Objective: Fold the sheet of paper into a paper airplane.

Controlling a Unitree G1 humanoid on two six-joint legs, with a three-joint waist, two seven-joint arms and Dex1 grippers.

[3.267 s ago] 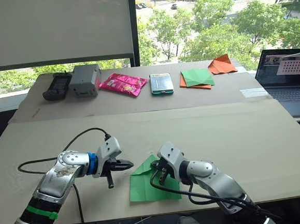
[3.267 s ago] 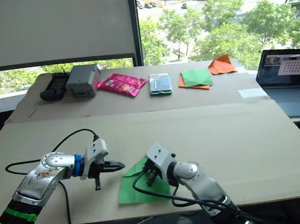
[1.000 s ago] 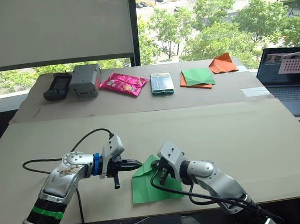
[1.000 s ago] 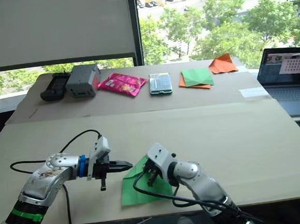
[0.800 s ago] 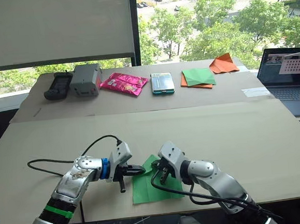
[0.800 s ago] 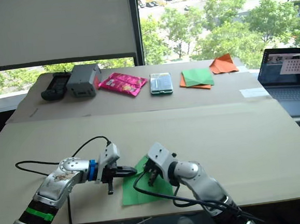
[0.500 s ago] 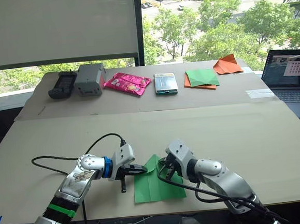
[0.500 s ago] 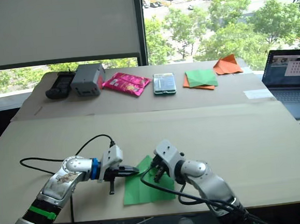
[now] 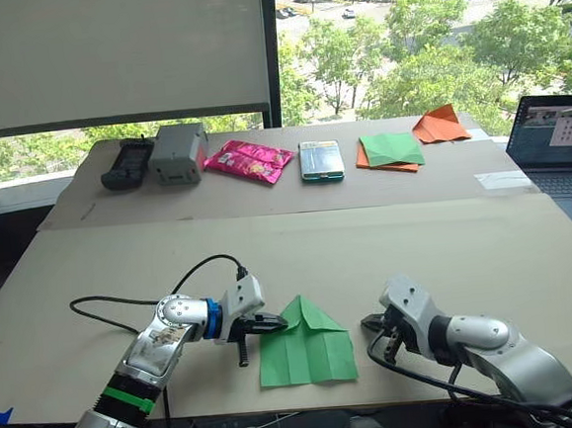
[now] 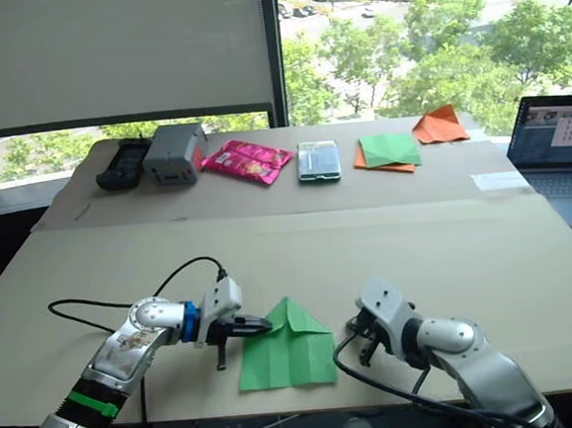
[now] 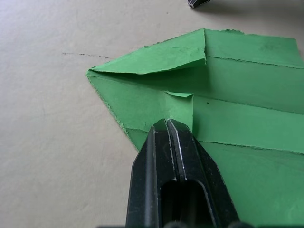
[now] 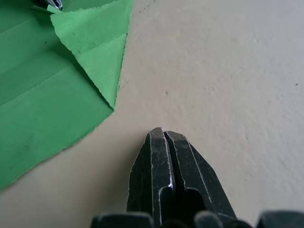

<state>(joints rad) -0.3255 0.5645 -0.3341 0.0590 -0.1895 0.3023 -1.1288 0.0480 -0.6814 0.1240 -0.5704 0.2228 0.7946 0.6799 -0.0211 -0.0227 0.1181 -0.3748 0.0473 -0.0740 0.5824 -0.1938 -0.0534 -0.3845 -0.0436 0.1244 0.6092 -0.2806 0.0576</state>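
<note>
Left wrist view puts the left hand (image 11: 172, 127) with its two fingers pressed together, tips down on the paper (image 11: 228, 118) at the inner edge of a folded corner flap. It grips nothing; the closed tips read as a presser, pinning or flattening that flap against the layer below so the crease sets.

From the head views the paper (image 9: 305, 349) lies flat near the front edge of the desk (image 9: 388, 246), both top corners folded in to a point aimed away from the robot. That looks like an early stage of the plane: nose formed, body not yet narrowed, no fin raised.

The right hand (image 12: 164, 135) is also closed and empty, moving over bare desk just beside the paper's right edge, not touching it. Moving away, it probably leaves the sheet free for the left hand's pressing while still near enough for the next fold.

No container sits on the desk. Along the far strip lie loose items, well apart from the work: a black handset (image 9: 128, 164), a grey box (image 9: 177, 153), a pink packet (image 9: 250, 160), a flat clear-lidded case, a green-and-orange pair of sheets (image 9: 390, 152) and an orange plane (image 9: 442, 124). A laptop (image 9: 559, 153) stands open at the far right.
</note>
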